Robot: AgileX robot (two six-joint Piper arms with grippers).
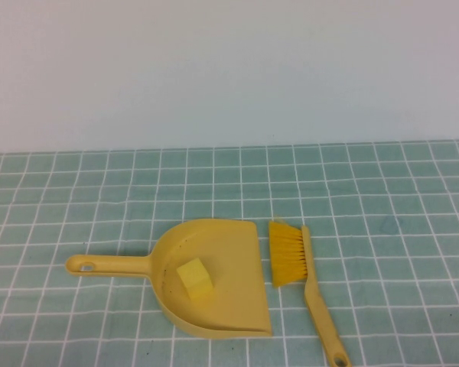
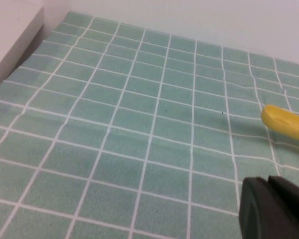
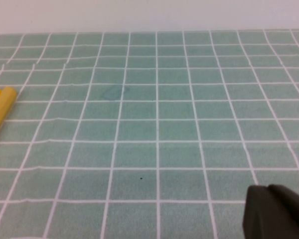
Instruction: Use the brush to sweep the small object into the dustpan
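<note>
Yellow foam, the small object [image 1: 194, 277] sits in the dustpan [image 1: 214, 252] near the table's front edge, brush [image 1: 291, 252] just beside, so we judge the sweep done; neither the left gripper [image 2: 274, 209] nor the right gripper [image 3: 276, 211], both well apart, shows us its fingers' state.

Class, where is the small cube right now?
In the high view, the small cube lies inside the dustpan scoop, left of the brush; neither gripper appears there.

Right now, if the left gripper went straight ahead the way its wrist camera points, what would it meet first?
Probably only the checked cloth. The left gripper shows as a dark corner, off the high view. The dustpan handle tip lies off to one side, likely missed, though depth is unclear.
</note>
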